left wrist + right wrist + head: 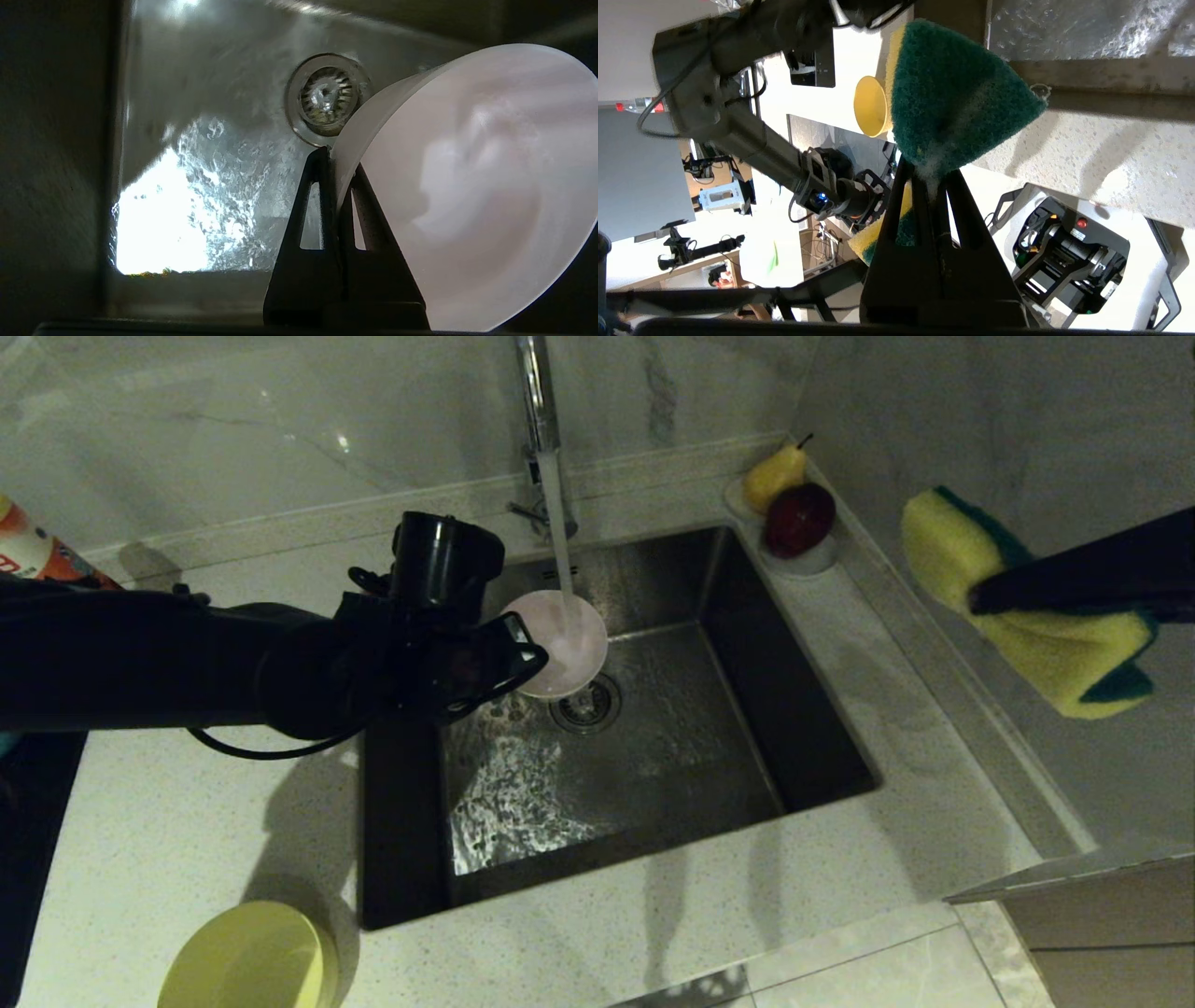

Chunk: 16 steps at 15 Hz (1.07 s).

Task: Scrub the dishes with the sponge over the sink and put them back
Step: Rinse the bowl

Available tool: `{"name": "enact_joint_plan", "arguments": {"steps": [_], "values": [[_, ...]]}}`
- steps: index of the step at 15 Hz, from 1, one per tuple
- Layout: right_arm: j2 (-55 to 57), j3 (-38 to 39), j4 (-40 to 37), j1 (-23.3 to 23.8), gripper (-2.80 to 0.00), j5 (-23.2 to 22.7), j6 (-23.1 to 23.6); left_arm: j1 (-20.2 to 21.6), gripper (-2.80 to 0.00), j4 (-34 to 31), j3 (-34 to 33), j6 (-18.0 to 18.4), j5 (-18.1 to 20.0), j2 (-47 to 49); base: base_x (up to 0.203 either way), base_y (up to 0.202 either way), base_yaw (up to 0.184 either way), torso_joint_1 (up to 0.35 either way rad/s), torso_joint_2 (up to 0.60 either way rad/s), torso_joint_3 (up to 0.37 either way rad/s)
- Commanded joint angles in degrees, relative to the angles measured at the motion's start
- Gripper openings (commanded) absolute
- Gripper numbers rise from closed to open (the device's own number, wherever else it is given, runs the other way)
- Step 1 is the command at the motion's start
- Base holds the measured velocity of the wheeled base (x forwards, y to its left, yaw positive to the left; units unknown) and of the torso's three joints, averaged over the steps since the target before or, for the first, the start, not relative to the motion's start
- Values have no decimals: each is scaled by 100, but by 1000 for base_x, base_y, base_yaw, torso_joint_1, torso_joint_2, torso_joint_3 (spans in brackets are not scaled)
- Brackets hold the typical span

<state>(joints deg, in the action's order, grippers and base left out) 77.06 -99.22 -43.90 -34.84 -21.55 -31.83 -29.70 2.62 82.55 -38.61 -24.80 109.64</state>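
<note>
The pale pink round plastic bowl [560, 644] hangs tilted over the square stainless steel sink [653, 728], under the running tap stream [558, 523], its rim clamped by the left tool [337, 163]. The right tool [930, 179] pinches the bent green-and-yellow sponge [1027, 607] above the desk [887, 709] right of the sink. A yellow bowl [247, 957] sits at the desk's near-left edge.

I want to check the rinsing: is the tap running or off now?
Running: a stream falls from the faucet into the pink bowl, over the wet sink.

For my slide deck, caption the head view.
Left gripper rinses pink bowl under running tap; right gripper holds sponge.
</note>
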Motion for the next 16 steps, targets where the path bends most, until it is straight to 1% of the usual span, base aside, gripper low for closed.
{"name": "enact_joint_plan", "arguments": {"steps": [1,2,3,4,6,11,16], "values": [[-226,191,-10,66,-280,-16,-16,106,-280,-410,599,-415,5,463,0,0,0,0,0,0],[-238,236,-2,94,-280,-16,-16,112,-280,-449,749,-505,54,527,0,0,0,0,0,0],[-253,298,4,118,-280,-16,-16,114,-280,-463,806,-562,185,545,0,0,0,0,0,0],[-253,310,4,129,-280,-16,-25,114,-280,-470,812,-599,316,498,0,0,0,0,0,0],[-261,368,9,135,-280,-16,-25,105,-280,-527,742,-640,434,405,0,0,0,0,0,0],[-288,509,30,135,-280,-16,-22,96,-280,-631,657,-683,503,268,0,0,0,0,0,0],[-315,649,30,136,-280,-16,-31,96,-280,-613,507,-645,472,84,0,0,0,0,0,0]]}}
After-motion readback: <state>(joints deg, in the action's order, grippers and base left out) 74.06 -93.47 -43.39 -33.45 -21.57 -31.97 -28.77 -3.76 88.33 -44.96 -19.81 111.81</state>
